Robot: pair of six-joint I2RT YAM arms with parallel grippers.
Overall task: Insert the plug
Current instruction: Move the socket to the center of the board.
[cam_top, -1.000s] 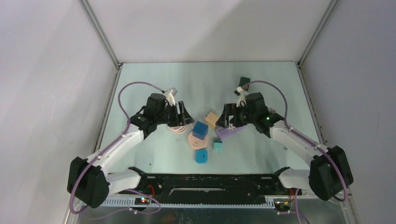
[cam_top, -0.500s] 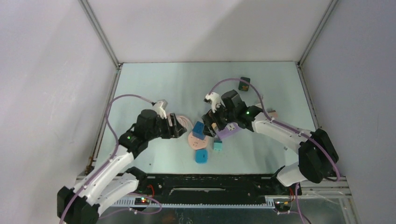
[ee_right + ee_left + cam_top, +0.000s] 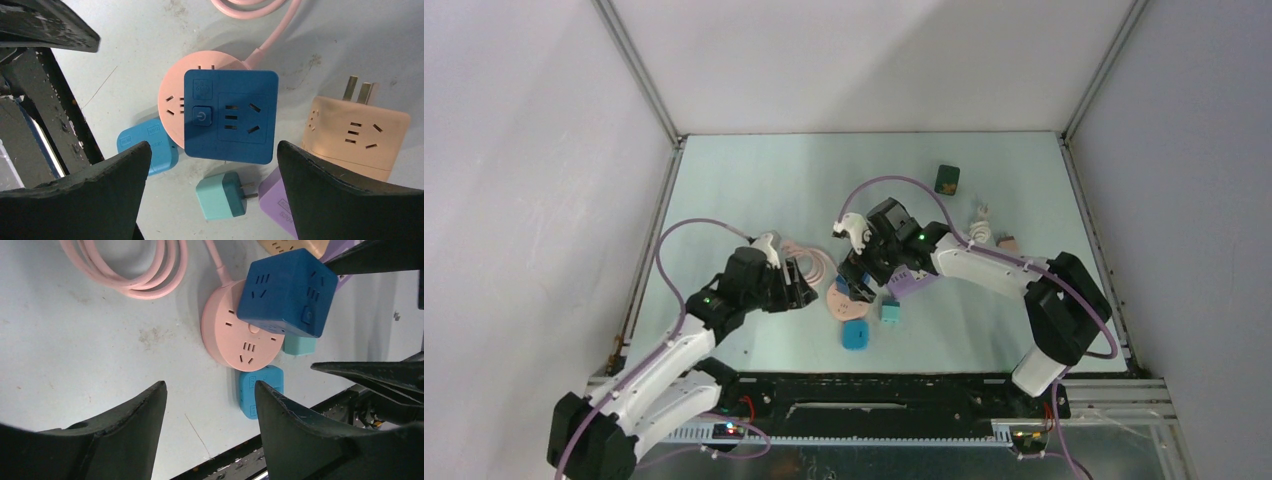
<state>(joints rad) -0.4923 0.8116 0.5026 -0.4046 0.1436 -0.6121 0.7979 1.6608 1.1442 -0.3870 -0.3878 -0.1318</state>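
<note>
- The left tool (image 3: pixel 210 390) hangs low over the counter (image 3: pixel 774 190), left of centre in the overhead view. Its fingers stand moderately apart with nothing between them.
- The right tool (image 3: pixel 214 150) is spread fully wide and grips nothing. It hovers directly above the blue cube adapter (image 3: pixel 230 115), and its fingers are not touching the cube.
- The blue cube adapter sits on top of the pink round socket (image 3: pixel 230 335), near the middle of the overhead frame. It covers the right part of the disc in the right wrist view. Whether its pins are seated cannot be told.
- A pink cable (image 3: pixel 130 280) runs from the socket and coils at the upper left of the left wrist view.
- In the right wrist view, a tan adapter (image 3: pixel 355 135) lies just right of the cube with its prongs pointing up-frame.
- A teal plug (image 3: pixel 220 196) lies below the cube, a light blue adapter (image 3: pixel 145 145) sits at the socket's lower left, and a purple block (image 3: pixel 285 205) is at the lower right.
- A dark green cube (image 3: pixel 946 179) stands well apart, in the upper right of the overhead view.
</note>
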